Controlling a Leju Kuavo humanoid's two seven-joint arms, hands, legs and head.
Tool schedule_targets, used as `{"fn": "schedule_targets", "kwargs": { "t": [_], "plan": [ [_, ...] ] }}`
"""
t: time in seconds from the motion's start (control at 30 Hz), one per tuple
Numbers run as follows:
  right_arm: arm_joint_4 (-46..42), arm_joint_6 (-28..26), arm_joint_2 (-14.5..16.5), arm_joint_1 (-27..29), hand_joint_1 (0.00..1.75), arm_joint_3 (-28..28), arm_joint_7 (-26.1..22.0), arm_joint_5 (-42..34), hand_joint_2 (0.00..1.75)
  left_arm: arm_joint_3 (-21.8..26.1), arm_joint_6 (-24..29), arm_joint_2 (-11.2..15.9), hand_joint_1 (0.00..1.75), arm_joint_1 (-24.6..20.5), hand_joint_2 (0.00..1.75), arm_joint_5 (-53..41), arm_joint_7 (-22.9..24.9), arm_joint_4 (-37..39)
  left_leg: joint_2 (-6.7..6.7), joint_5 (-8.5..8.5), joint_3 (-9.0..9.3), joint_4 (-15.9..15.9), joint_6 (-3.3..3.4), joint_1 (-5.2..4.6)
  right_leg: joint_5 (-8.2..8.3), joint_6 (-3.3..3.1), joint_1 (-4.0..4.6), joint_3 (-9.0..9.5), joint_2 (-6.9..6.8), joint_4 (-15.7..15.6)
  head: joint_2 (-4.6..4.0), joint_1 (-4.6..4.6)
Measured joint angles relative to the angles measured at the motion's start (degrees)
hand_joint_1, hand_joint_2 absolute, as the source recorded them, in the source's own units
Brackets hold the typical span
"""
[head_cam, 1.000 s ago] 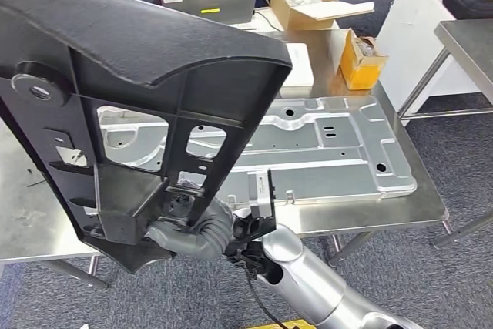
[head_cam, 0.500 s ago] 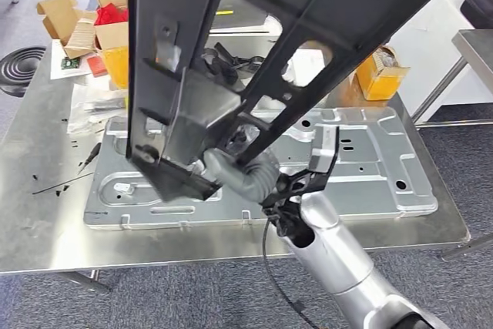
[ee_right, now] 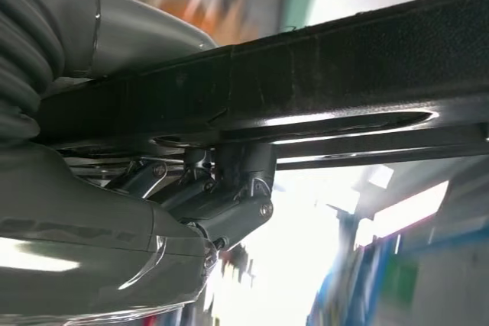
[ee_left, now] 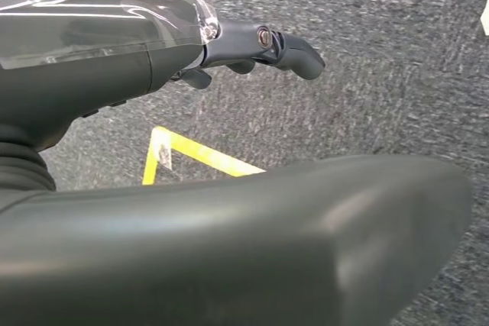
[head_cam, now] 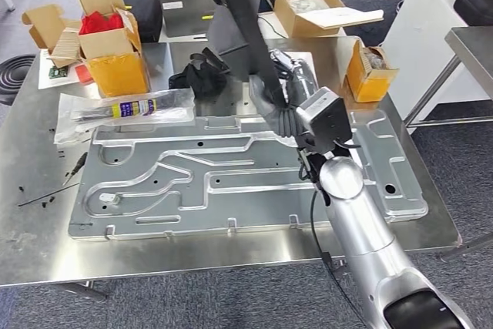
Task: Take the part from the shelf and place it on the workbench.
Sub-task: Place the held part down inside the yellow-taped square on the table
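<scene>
right hand [head_cam: 273, 102]: gripping the part [head_cam: 244, 21], fingers [ee_right: 231, 204] wrapped round a black bar of it, thumb on the other side; grip confirmed in the right wrist view
part: black, long, held up in the air over the far side of the bench [head_cam: 35, 244], tilted, upper end running out past the top of the head view; not touching the bench
right arm [head_cam: 360, 229]: silver, reaching forward across the plate [head_cam: 192, 182] from the near right
left hand [ee_left: 242, 43]: hanging over grey carpet [ee_left: 374, 74], nothing in it, fingers slightly curled and apart; a yellow floor line [ee_left: 195, 154] below it
plate: large stamped silver sheet, lying flat on the bench, taking up most of the middle
bag [head_cam: 128, 107]: clear plastic, something yellow-labelled inside, on the bench just beyond the plate's far left edge
yellow box, left [head_cam: 113, 55]: open, red stuff inside, far left of bench
yellow box, right [head_cam: 369, 71]: open, far right corner of bench
black clump [head_cam: 200, 75]: on the bench behind the plate, just left of the part; can't tell what it is
carton [head_cam: 308, 5]: open cardboard, on the table behind
laptop [head_cam: 186, 5]: grey, open, back of its lid toward the camera, behind the bench
</scene>
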Motion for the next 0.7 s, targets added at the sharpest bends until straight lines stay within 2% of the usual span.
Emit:
{"fn": "schedule_targets", "kwargs": {
  "t": [0.03, 0.1, 0.17, 0.2, 0.23, 0.3, 0.33, 0.37, 0.4, 0.47, 0.5, 0.53, 0.63, 0.7],
  "plan": [
    [-0.51, -2.64, 0.03, 0.24, 1.75, -0.58, 0.87, 5.67, 1.75, -0.01, 0.09, -0.06, 0.0, -0.04, 1.75, 0.0, -0.01, 0.0, 0.0, 0.25, 0.26, -1.02, 0.37, -0.11, -0.32, 0.25, 0.06, -0.36, 0.0, 0.59, 0.0, 0.03],
    [-1.97, -7.29, 0.1, 1.17, 1.75, -1.56, 2.83, 17.33, 1.75, -0.08, 0.16, -0.17, 0.0, 0.04, 1.75, 0.0, -0.02, 0.0, -0.03, -0.04, 0.12, -0.85, 1.25, -0.34, -0.65, 0.61, 0.1, -0.89, 0.0, 1.24, 0.0, 0.08],
    [-3.95, -10.9, 0.21, 2.44, 1.75, -2.29, 4.83, 28.84, 1.75, -0.2, 0.19, -0.33, 0.0, 0.1, 1.75, 0.0, -0.03, 0.01, -0.06, 0.23, 0.22, -0.83, 1.65, -0.13, -1.48, 1.1, -0.02, -1.0, -0.02, 1.88, 0.0, 0.13],
    [-4.92, -12.2, 0.23, 2.98, 1.75, -2.57, 5.75, 33.83, 1.75, -0.26, 0.2, -0.38, 0.0, 0.03, 1.75, 0.0, -0.04, 0.01, -0.06, 0.24, 0.28, -0.88, 1.81, 0.03, -2.52, 1.49, -0.17, -1.56, -0.04, 3.3, 0.0, 0.19],
    [-5.77, -13.33, 0.26, 3.47, 1.75, -2.75, 6.75, 38.66, 1.75, -0.29, 0.21, -0.43, 0.0, -0.05, 1.75, 0.0, -0.05, 0.02, -0.04, 0.22, 0.33, -0.92, 1.94, 0.17, -4.09, 1.95, -0.42, -2.71, -0.06, 5.95, 0.0, 0.25],
    [-6.77, -15.28, 0.23, 4.46, 1.75, -2.82, 8.77, 47.48, 1.75, -0.32, 0.23, -0.42, 0.0, -0.15, 1.75, 0.0, -0.09, 0.02, 0.02, 0.14, 0.34, -0.92, 2.07, 0.24, -7.52, 2.73, -1.07, -6.4, -0.12, 13.71, 0.0, 0.31],
    [-6.95, -16.13, 0.19, 5.06, 1.75, -2.78, 9.83, 51.57, 1.75, -0.32, 0.23, -0.43, 0.0, -0.17, 1.75, 0.0, -0.1, 0.02, 0.04, 0.1, 0.36, -0.92, 2.08, 0.26, -8.41, 2.98, -1.35, -7.99, -0.13, 16.76, 0.0, 0.3],
    [-7.0, -16.83, 0.13, 5.67, 1.75, -2.74, 10.77, 55.12, 1.75, -0.33, 0.23, -0.45, 0.0, -0.18, 1.75, 0.0, -0.1, 0.02, 0.05, 0.07, 0.38, -0.92, 2.08, 0.3, -8.18, 3.16, -1.54, -8.65, -0.14, 17.78, 0.0, 0.3],
    [-7.0, -17.41, 0.04, 6.18, 1.75, -2.68, 11.65, 58.19, 1.75, -0.33, 0.23, -0.48, 0.0, -0.18, 1.75, 0.0, -0.1, 0.02, 0.03, 0.03, 0.44, -0.92, 2.05, 0.36, -6.86, 3.27, -1.67, -8.18, -0.14, 16.41, 0.0, 0.3],
    [-6.97, -18.27, -0.16, 6.71, 1.75, -2.52, 13.09, 63.38, 1.75, -0.33, 0.23, -0.52, 0.0, -0.19, 1.75, 0.0, -0.17, 0.02, 0.0, -0.09, 0.68, -0.97, 1.88, 0.48, -2.81, 3.25, -1.74, -4.55, -0.14, 8.45, 0.0, 0.3],
    [-6.9, -18.47, -0.27, 6.81, 1.75, -2.41, 13.63, 65.3, 1.75, -0.33, 0.23, -0.53, 0.0, -0.2, 1.75, 0.0, -0.25, 0.02, -0.03, -0.12, 0.79, -1.03, 1.68, 0.46, -1.41, 3.14, -1.62, -2.81, -0.13, 4.74, 0.0, 0.31],
    [-6.68, -18.56, -0.4, 6.93, 1.75, -2.27, 14.03, 66.82, 1.75, -0.33, 0.22, -0.53, 0.0, -0.21, 1.75, 0.0, -0.34, 0.02, -0.05, -0.11, 0.88, -1.12, 1.41, 0.44, -0.7, 2.97, -1.49, -1.64, -0.1, 2.34, 0.0, 0.31],
    [-4.72, -18.48, -0.88, 7.53, 1.75, -1.45, 14.66, 69.16, 1.75, -0.34, 0.16, -0.61, 0.0, -0.21, 1.75, 0.0, -0.5, 0.02, -0.08, 0.19, 1.33, -1.89, 0.28, 0.44, -0.52, 2.16, -1.17, -1.05, 0.01, 1.1, 0.0, 0.3],
    [-2.53, -18.58, -1.09, 7.76, 1.75, -0.5, 15.06, 70.05, 1.75, -0.4, 0.12, -0.69, 0.0, -0.26, 1.75, 0.0, -0.6, 0.02, -0.02, -0.81, 1.12, -1.13, -0.12, 0.42, 0.02, 1.2, -1.28, -0.72, -0.09, 0.29, 0.0, 0.27]
  ]
}}
